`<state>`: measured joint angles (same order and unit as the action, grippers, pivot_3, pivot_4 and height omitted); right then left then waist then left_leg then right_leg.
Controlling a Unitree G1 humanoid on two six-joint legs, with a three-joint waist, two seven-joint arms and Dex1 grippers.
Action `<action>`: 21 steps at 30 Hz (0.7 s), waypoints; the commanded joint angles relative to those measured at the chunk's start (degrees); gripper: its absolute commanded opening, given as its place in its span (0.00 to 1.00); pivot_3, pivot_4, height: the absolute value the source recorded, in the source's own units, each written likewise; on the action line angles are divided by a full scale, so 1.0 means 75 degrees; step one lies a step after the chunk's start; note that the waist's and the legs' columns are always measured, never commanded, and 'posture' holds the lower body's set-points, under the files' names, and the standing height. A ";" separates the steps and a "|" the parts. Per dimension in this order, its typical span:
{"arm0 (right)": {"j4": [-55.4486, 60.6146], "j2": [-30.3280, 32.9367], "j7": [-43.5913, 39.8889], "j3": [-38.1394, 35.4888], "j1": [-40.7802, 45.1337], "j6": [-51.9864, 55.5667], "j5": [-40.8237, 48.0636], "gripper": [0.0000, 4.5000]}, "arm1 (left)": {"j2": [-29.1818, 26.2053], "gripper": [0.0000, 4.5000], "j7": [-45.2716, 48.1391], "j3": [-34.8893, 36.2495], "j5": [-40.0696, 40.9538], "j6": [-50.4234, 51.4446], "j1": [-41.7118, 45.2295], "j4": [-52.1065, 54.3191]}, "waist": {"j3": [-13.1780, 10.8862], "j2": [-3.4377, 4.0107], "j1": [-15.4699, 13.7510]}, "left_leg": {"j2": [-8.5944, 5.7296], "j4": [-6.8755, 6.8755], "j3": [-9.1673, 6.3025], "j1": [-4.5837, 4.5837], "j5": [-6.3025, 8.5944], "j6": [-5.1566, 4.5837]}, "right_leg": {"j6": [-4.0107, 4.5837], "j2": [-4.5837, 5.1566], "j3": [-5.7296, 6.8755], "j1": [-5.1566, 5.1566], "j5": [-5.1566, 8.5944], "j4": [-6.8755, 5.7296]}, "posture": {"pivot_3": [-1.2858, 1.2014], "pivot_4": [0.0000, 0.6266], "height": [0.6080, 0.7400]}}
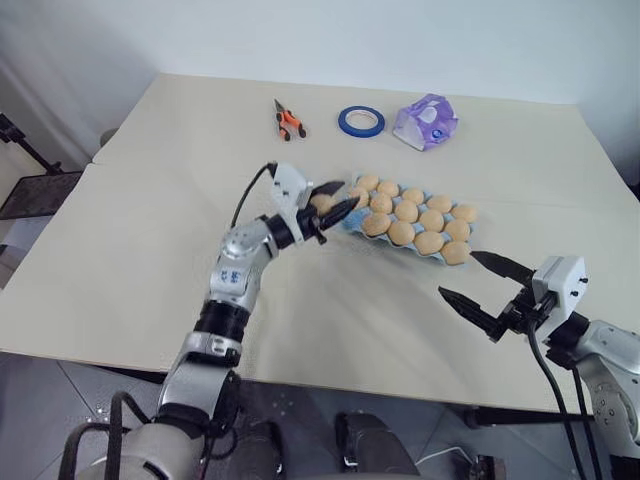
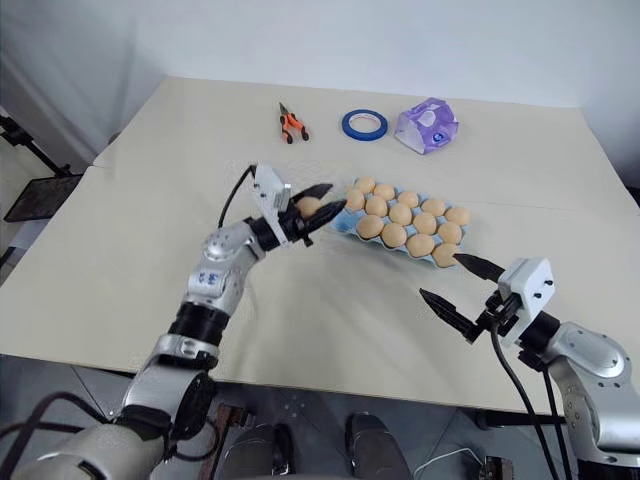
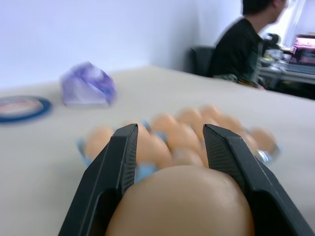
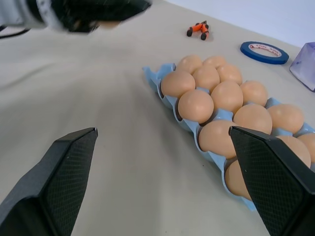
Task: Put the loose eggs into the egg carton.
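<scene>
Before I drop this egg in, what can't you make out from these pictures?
- Free cup in the light blue moulded egg carton: none visible; the left gripper and its tan egg cover the near end in the head views.
- Carton's far end: cut off by the right wrist view's edge.
- Small orange-handled tool: too small to identify.

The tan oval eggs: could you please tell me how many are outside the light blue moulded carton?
1: a tan egg clamped in the left gripper, held beside the carton's end. Another could be hidden behind that arm.
</scene>
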<state>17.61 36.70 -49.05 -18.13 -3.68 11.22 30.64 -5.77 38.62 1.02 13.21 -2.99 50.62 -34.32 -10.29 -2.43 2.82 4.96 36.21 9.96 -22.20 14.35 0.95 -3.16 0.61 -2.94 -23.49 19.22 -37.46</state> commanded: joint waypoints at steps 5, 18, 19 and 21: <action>0.0225 -0.0173 0.0140 -0.0105 -0.0136 -0.0201 -0.0049 1.00 | 0.0401 0.41 -0.0910 0.0027 -0.0761 -0.1593 0.1640 -0.3320 | -0.0001 -0.0002 -0.0008 | -0.0008 -0.0006 0.0002 -0.0001 0.0006 0.0000 | -0.0013 0.0001 -0.0010 -0.0003 0.0008 0.0006 | 0.52 0.24 1.00; 0.0650 -0.0413 0.0511 -0.0449 -0.0801 -0.0442 0.0061 1.00 | 0.0481 0.69 -0.0866 0.0182 -0.1146 -0.2073 0.2230 -0.4679 | -0.0003 -0.0005 0.0008 | -0.0008 -0.0005 0.0007 -0.0018 0.0014 0.0010 | -0.0013 -0.0003 -0.0009 -0.0024 0.0021 0.0001 | 0.52 0.24 1.00; 0.0641 -0.0459 0.0532 -0.0490 -0.0801 -0.0471 0.0118 1.00 | 0.0477 0.76 -0.0853 0.0188 -0.1153 -0.2084 0.2236 -0.4694 | -0.0003 -0.0005 0.0004 | -0.0009 -0.0004 0.0007 -0.0018 0.0014 0.0009 | -0.0013 -0.0002 -0.0009 -0.0024 0.0021 0.0000 | 0.52 0.24 1.00; 0.0633 -0.0551 0.0572 -0.0547 -0.0809 -0.0494 0.0224 1.00 | 0.0466 0.91 -0.0842 0.0206 -0.1165 -0.2093 0.2246 -0.4717 | -0.0003 -0.0005 -0.0001 | -0.0010 -0.0004 0.0007 -0.0018 0.0013 0.0008 | -0.0013 -0.0002 -0.0009 -0.0024 0.0021 -0.0003 | 0.52 0.24 1.00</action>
<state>20.41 32.95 -45.35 -19.89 -9.71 8.81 30.86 -2.38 32.12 1.87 4.64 -17.46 65.60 -70.41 -10.30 -2.46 2.82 4.88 36.18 10.01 -22.34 14.44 1.01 -3.26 0.59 -3.00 -23.67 19.38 -37.48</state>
